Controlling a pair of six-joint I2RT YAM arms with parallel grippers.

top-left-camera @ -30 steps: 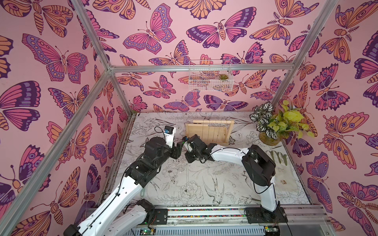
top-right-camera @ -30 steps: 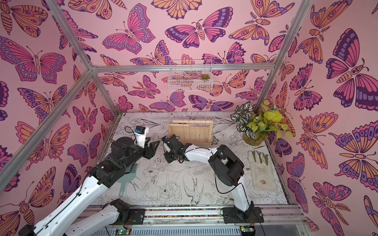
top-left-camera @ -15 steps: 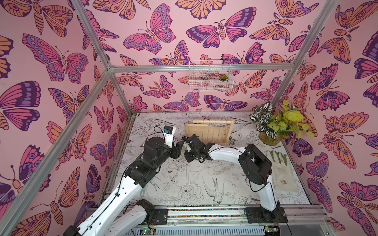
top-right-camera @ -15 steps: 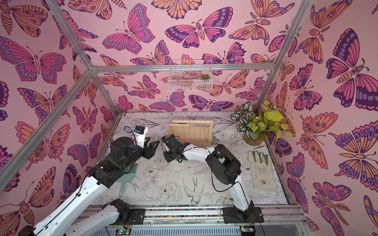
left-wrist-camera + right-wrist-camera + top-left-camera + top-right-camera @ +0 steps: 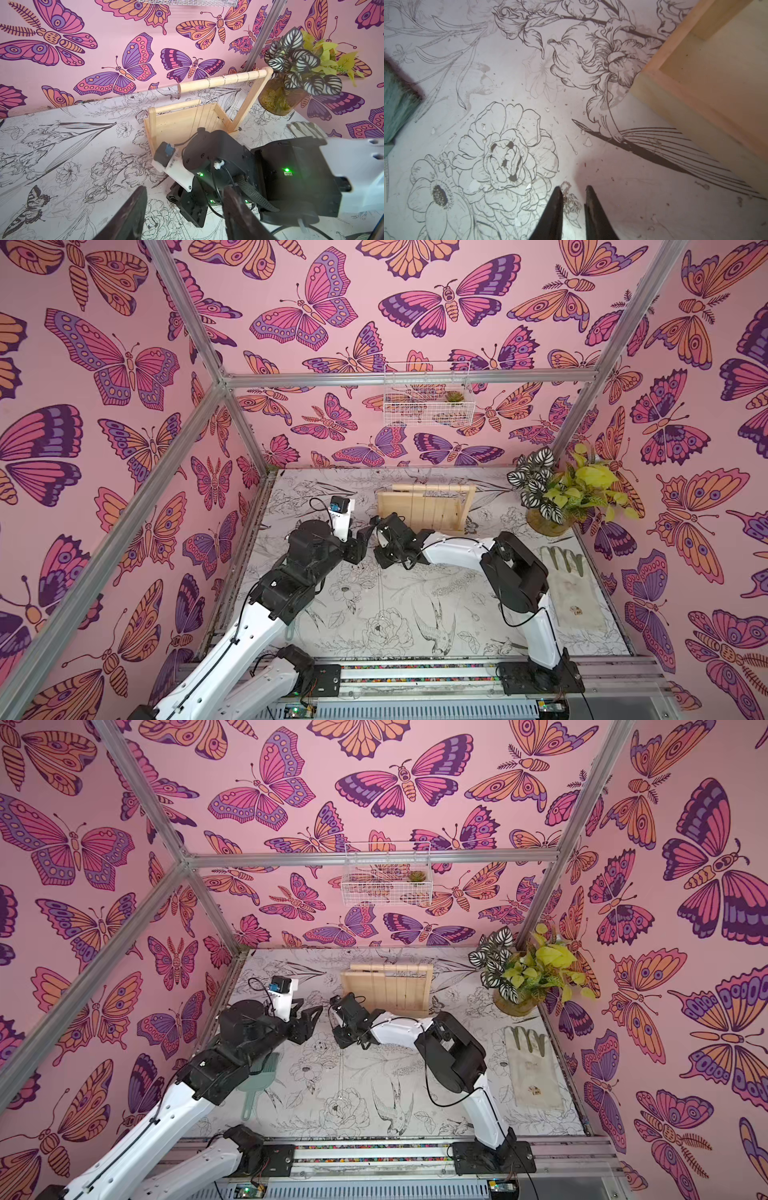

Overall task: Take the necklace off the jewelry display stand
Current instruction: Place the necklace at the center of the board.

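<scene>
Your right tool (image 5: 573, 188) is a little apart, the necklace (image 5: 572, 204) on the surface (image 5: 529, 104) between its tips. Left tool (image 5: 185, 190) apart, empty. Nearly done, I think.

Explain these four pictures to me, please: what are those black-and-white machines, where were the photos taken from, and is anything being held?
Those are two robot arms, each ending in a two-fingered gripper. Two pictures look down from overhead, nearly identical; the other two come from cameras on the arms' wrists. On the flower-printed table are a wooden jewelry display stand with thin chains hanging from its crossbar, a potted plant, a pale glove and a green brush. The right gripper points down at the table, fingers slightly parted; a necklace lies heaped between them, seemingly not gripped. The left gripper is open and empty.
</scene>
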